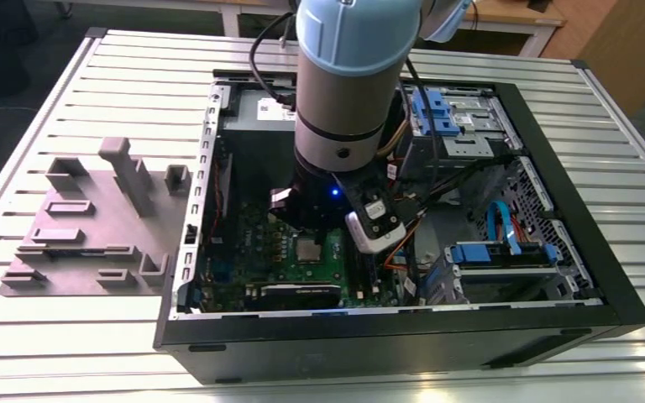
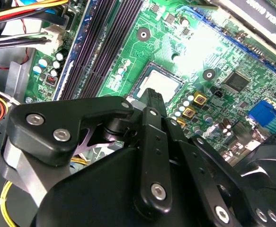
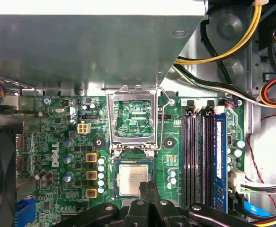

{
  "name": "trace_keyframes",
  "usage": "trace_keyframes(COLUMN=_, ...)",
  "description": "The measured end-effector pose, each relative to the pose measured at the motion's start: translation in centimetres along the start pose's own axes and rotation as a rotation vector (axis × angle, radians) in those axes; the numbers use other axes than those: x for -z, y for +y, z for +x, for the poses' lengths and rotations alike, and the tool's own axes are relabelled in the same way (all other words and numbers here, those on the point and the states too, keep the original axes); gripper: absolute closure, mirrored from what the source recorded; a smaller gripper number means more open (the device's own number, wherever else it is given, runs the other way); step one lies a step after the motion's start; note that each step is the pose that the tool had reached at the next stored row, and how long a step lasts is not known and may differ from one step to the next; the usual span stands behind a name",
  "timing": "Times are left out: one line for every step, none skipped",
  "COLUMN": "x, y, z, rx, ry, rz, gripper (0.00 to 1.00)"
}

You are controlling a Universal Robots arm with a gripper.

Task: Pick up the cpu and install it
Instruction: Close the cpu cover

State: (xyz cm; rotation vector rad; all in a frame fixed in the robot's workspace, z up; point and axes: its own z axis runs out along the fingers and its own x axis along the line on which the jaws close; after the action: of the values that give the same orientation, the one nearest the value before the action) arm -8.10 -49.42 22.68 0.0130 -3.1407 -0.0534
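Note:
The cpu [image 3: 132, 177], a small silver-grey square chip, lies flat in its socket on the green motherboard [image 3: 62, 142]. It also shows in the second wrist view [image 2: 160, 83] and, tiny, in the exterior view [image 1: 306, 249]. My gripper [image 3: 147, 185] hangs just above the chip's edge, its two black fingers pressed together with nothing between them. In the second wrist view the gripper's [image 2: 152, 92] tips overlap the near rim of the chip. The hinged metal socket frame [image 3: 132, 118] stands swung open beside the chip.
The open black computer case [image 1: 574, 193] lies on a slatted metal table. Long black memory slots [image 3: 201, 156] run beside the socket. Loose cables [image 3: 232, 45], blue drive brackets [image 1: 502, 252] and a grey fixture plate [image 1: 87, 227] lie around.

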Motion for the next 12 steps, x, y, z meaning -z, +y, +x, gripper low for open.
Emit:
trace_keyframes(x=0.01, y=0.00, z=0.00, rx=0.000, ry=0.0000, rz=0.0001, gripper=0.90)
trace_keyframes(x=0.02, y=-0.01, z=0.00, rx=0.000, ry=0.0001, rz=0.0003, gripper=0.90)
trace_keyframes(x=0.02, y=-0.01, z=0.00, rx=0.000, ry=0.0002, rz=0.0003, gripper=0.90)
trace_keyframes(x=0.03, y=-0.01, z=-0.04, rx=0.000, ry=0.0002, rz=0.0004, gripper=0.90)
trace_keyframes(x=0.03, y=-0.01, z=-0.12, rx=0.000, ry=0.0002, rz=0.0004, gripper=0.90)
trace_keyframes(x=0.03, y=-0.01, z=-0.21, rx=0.000, ry=0.0002, rz=0.0003, gripper=0.90)
trace_keyframes(x=0.03, y=-0.01, z=-0.32, rx=0.000, ry=0.0002, rz=0.0004, gripper=0.90)
trace_keyframes(x=0.03, y=-0.01, z=-0.43, rx=0.000, ry=0.0002, rz=0.0004, gripper=0.90)
trace_keyframes(x=0.03, y=-0.01, z=-0.53, rx=0.000, ry=0.0002, rz=0.0003, gripper=0.90)
trace_keyframes(x=0.02, y=-0.01, z=-0.63, rx=0.000, ry=0.0002, rz=0.0003, gripper=0.90)
trace_keyframes(x=0.02, y=-0.01, z=-0.73, rx=0.000, ry=0.0002, rz=0.0003, gripper=0.90)
trace_keyframes(x=0.02, y=-0.01, z=-0.86, rx=0.000, ry=0.0002, rz=0.0002, gripper=0.90)
